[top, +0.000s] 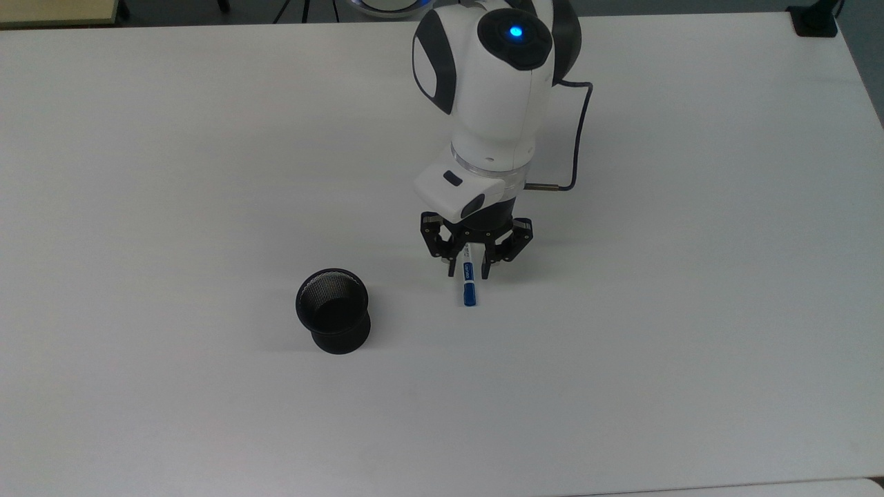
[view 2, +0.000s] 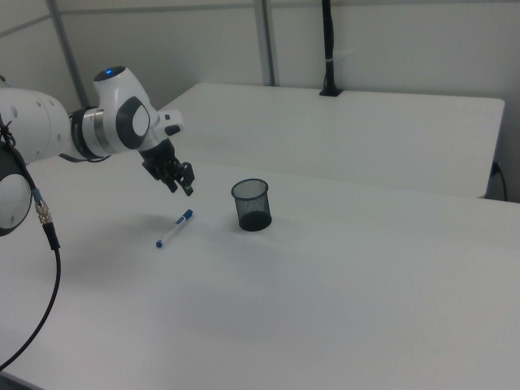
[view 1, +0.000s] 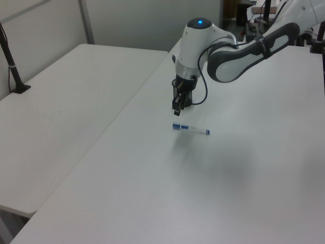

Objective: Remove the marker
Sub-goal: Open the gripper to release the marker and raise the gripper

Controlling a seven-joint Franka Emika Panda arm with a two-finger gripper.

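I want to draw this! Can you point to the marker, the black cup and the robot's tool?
marker (view 2: 175, 228), right view, middle of its white barrel.
black cup (view 2: 251, 206), right view, its mesh side wall.
tool (top: 469, 266), top view, midway between its fingertips, above the marker.

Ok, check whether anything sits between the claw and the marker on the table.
Nothing visible does. The marker lies flat on the bare white table, with the claw open and raised just above it. The black mesh cup stands apart, to the right view's right, clear of that gap.
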